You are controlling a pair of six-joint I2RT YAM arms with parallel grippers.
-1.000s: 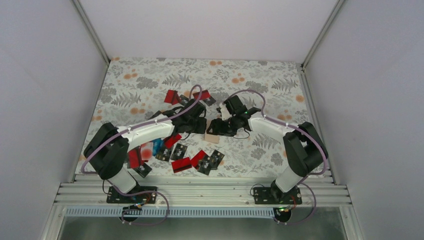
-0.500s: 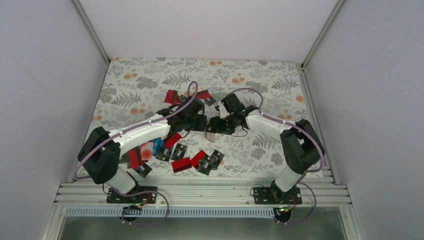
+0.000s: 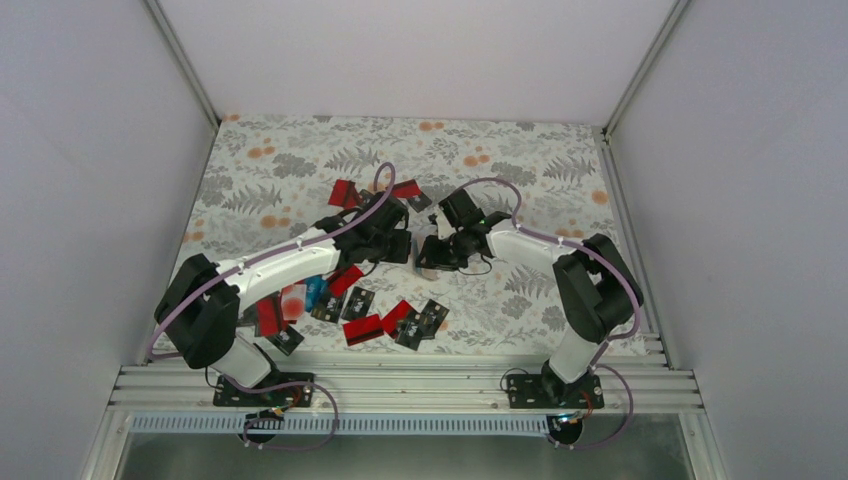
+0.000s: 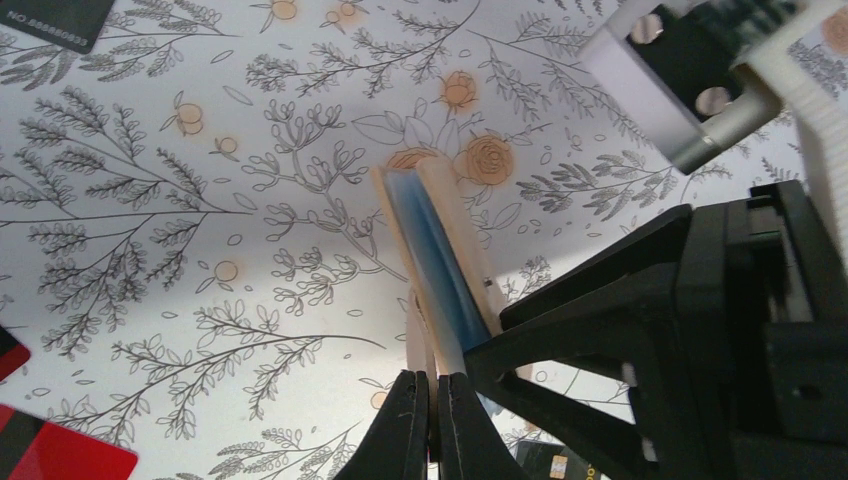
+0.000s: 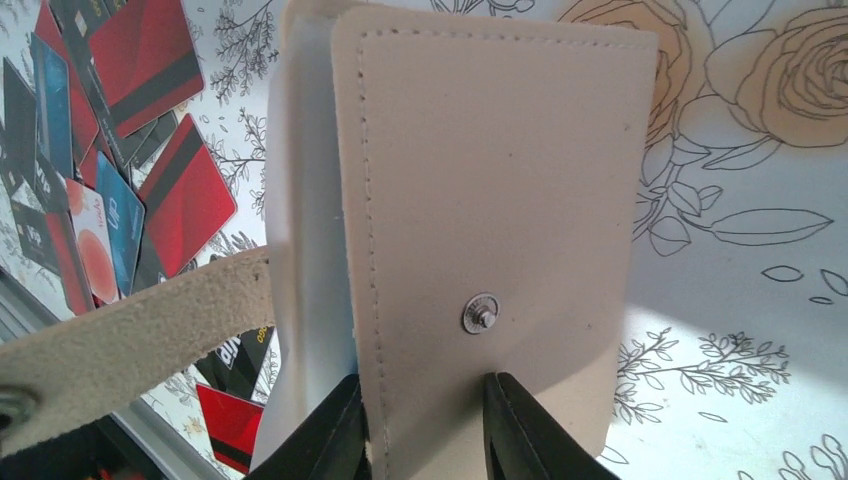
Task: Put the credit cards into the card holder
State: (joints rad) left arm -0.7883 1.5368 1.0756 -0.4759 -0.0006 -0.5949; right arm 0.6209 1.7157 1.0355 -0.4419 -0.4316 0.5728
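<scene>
**Two arms meet over the middle of the flowered cloth (image 3: 300,160), only the left one holding the card holder (image 5: 490,180).**

The left arm (image 3: 290,265) stretches forward and to the right. The left gripper (image 4: 432,420) is clenched on a thin tan flap of the holder. The right arm (image 3: 530,245) bends inward to the left, and the right gripper (image 5: 420,405) is part open at the lower edge of the holder's tan outer leaf, not yet closed on it. The holder is just beyond both pairs of fingertips, turned on its edge and a little open like a book. Its blue lining shows in the left wrist view. Its tan face with a metal snap stud (image 5: 480,313) is toward the right wrist, and its long axis runs away from the fingers. A tan strap (image 5: 130,330) goes off to the left of the right fingers. The credit cards (image 5: 150,150), red, black and blue, lie scattered on the cloth further left, apart from the holder.
</scene>
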